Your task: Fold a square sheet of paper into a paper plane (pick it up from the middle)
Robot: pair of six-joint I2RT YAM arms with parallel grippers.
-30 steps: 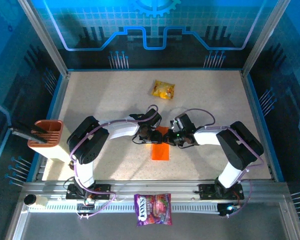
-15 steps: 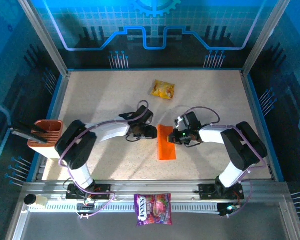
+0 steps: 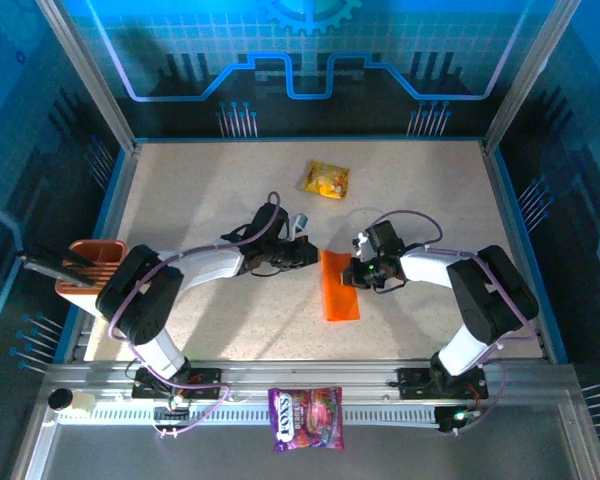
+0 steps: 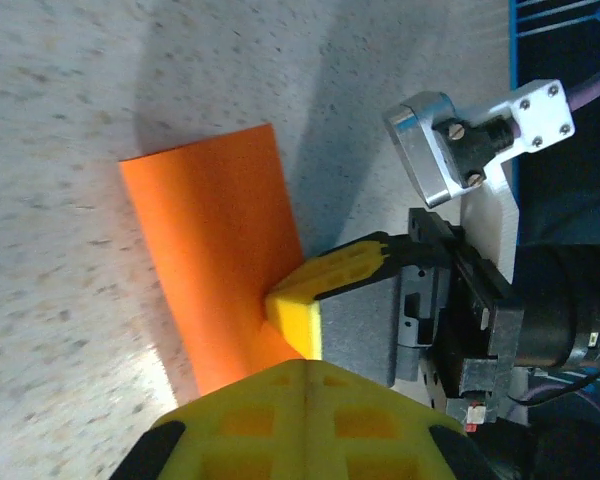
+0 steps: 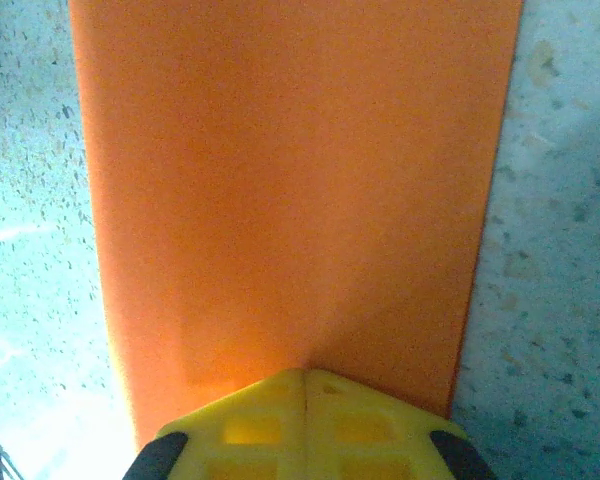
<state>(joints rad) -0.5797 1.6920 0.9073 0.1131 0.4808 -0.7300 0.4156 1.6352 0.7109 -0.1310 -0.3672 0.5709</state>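
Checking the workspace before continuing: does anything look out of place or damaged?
The purple bag lies off the table, on the metal rail at the near edge. The folded orange paper looks flat and untorn.

place: robot lab cell | evidence: aluminium frame posts [image 3: 90, 75], blue gear-printed backdrop [image 3: 310, 12], speckled table [image 3: 200, 190], mounting rail [image 3: 310, 372]

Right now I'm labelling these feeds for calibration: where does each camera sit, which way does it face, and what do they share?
Top external: above and behind the bases, looking down on the table; both arms show, left gripper and right gripper at the orange sheet of paper.
Left wrist: low over the table, facing across the sheet toward the right gripper; its own shut gripper at the bottom.
Right wrist: close above the sheet, facing down; its own shut gripper at the bottom.
Shared: all three see the sheet.
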